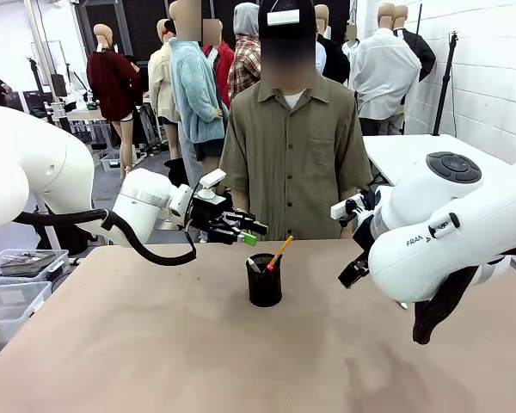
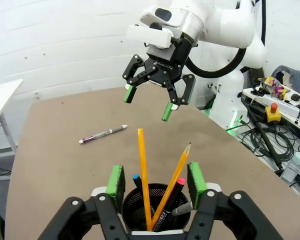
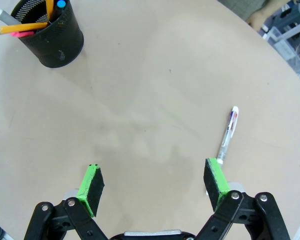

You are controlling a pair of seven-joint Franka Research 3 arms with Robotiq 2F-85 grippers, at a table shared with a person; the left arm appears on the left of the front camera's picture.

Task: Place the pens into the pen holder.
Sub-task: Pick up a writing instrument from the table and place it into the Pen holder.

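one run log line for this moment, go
left gripper: open above black wire-mesh pen holder | holder: yellow pencils, dark pens inside | right gripper: open, empty | white-silver pen: lying on brown table

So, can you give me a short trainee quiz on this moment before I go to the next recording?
1. True or false: the pen holder is empty.
2. Where is the loose pen? A) lying on the table; B) gripped in the right claw; C) in the person's hand.
3. In one word, how do the right claw's jaws stand?

Key: 1 false, several pens and pencils stand in it. 2 A. 3 open, with nothing between them.
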